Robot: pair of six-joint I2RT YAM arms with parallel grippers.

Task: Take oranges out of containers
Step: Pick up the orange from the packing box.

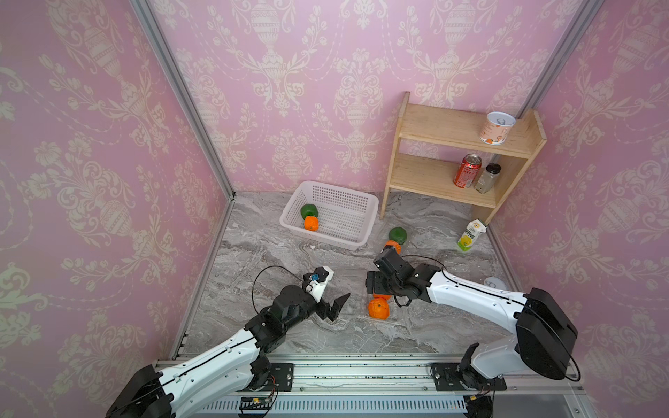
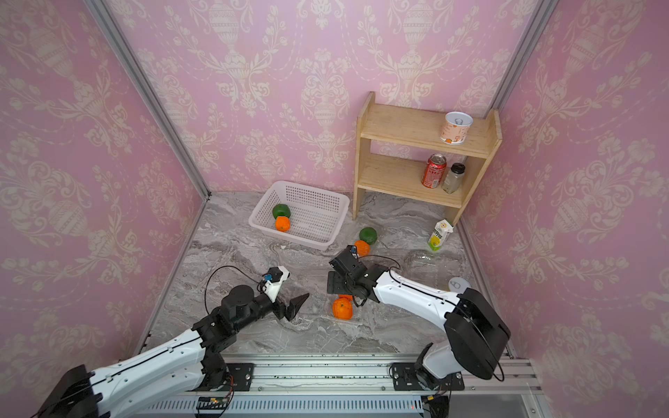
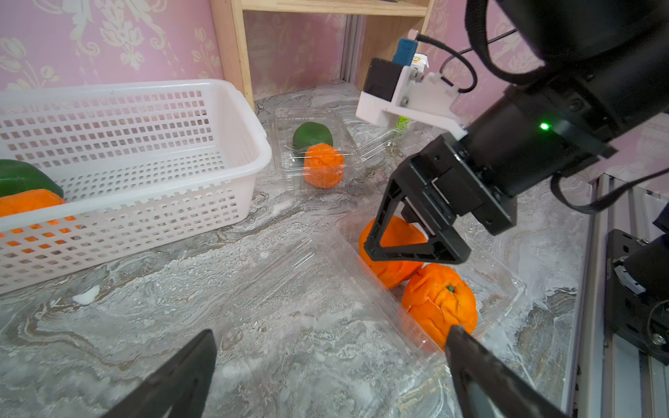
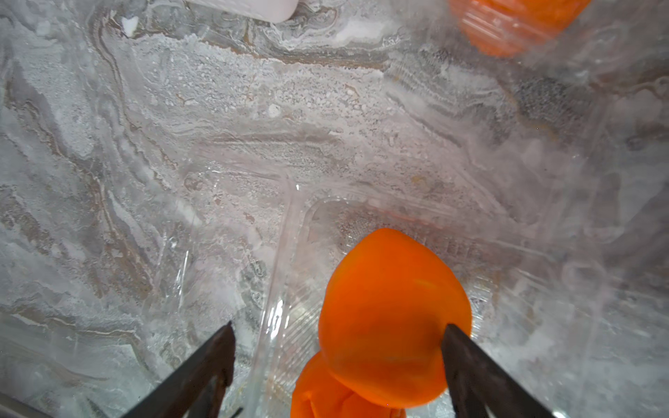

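An orange and a green fruit lay in the white basket [image 3: 144,202]. Three oranges and a green fruit were left in clear containers [image 3: 503,269]. The front pair [image 3: 440,302] sat near the surface's front edge, under the right end effector [image 4: 338,327], its jaws apart. The back pair [image 3: 323,170] sat farther back. The left end effector [image 3: 331,331] was apart too, holding nothing.

Basket [image 1: 344,217], shelf [image 1: 434,126] w/ can [image 1: 467,171], carton [image 1: 470,235]

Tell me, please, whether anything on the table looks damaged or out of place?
One fruit in the open clear container nearest the arms looks crumpled: the front orange has creased, dented skin. A small white fleck lies loose on the table near the white basket. Nothing looks spilled.
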